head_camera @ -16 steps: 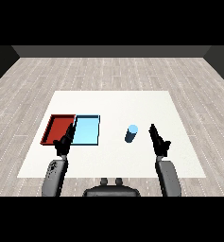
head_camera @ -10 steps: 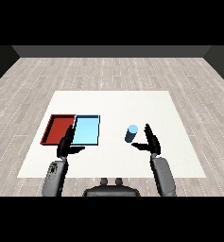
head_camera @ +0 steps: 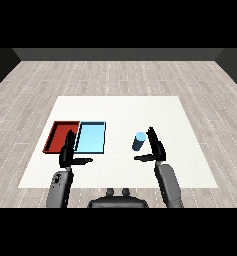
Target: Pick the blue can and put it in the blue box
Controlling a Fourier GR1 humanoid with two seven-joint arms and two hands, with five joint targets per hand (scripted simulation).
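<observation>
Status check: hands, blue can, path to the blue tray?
Right hand open, right beside the blue can, not gripping. Left hand open near the trays. Can upright on the table. Nothing between it and the blue tray.

Grey forearms — each robot hand (head_camera: 156,149) black, slender-fingered.

You see a white tabletop (head_camera: 120,107) carrying a red tray (head_camera: 60,136) and light blue tray (head_camera: 91,137) touching at left of centre, a blue can (head_camera: 139,141) upright right of centre
</observation>
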